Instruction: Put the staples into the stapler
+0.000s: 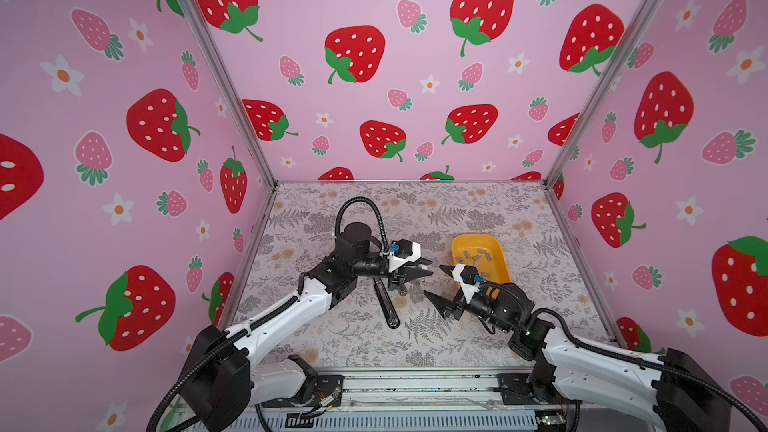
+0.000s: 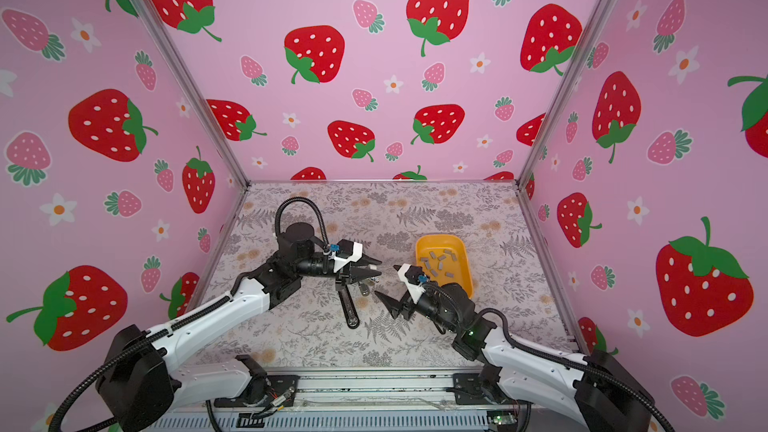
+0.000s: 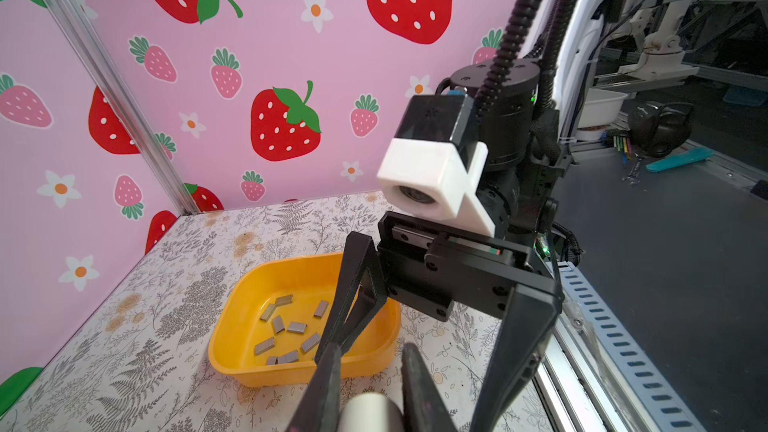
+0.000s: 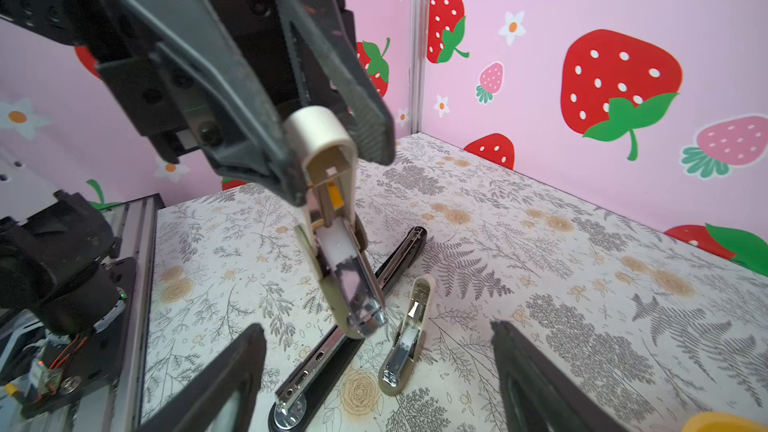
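Above the floral table [image 1: 478, 209], my left gripper [image 1: 431, 268] clamps a cream plastic stapler [image 4: 328, 139]; at four o'clock my right gripper [image 1: 432, 280] gapes empty.

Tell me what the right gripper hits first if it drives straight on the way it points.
Probably the cream stapler hanging open from the left gripper; the right gripper, open, points at its lower end. Depth is unclear.

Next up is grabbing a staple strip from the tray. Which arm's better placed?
Right. The right tool is open and empty, next to the yellow tray of staples; the left tool is shut on a beige stapler.
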{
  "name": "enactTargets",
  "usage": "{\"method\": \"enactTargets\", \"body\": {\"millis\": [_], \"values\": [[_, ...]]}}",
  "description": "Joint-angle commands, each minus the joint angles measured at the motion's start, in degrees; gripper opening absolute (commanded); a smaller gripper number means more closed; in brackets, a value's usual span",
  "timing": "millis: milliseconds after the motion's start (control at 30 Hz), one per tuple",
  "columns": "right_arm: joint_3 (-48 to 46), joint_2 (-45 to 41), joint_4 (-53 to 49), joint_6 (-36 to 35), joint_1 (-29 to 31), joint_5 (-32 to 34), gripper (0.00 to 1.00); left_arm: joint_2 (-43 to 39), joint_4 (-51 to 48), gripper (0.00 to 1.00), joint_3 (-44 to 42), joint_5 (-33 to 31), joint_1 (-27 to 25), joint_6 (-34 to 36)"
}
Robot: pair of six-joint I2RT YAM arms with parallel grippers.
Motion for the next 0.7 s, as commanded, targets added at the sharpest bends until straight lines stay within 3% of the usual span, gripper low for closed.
{"method": "enactTargets", "body": {"millis": [0,333,667], "values": [[2.23,2.39,2.21,-3.48,0.88,-2.89,0.89,-0.67,-0.15,0.00,-0.39,4.05,0.10,1.16],[6.87,9.31,3.72,-4.29,2.64,-5.09,0.82,-0.27,-2.13,0.00,-0.01,7.19,-0.14,3.48],[8.21,11.25,4.85,-3.69,2.85,-6.47,0.62,-0.40,-3.82,0.00,0.17,10.35,-0.09,5.72]]}}
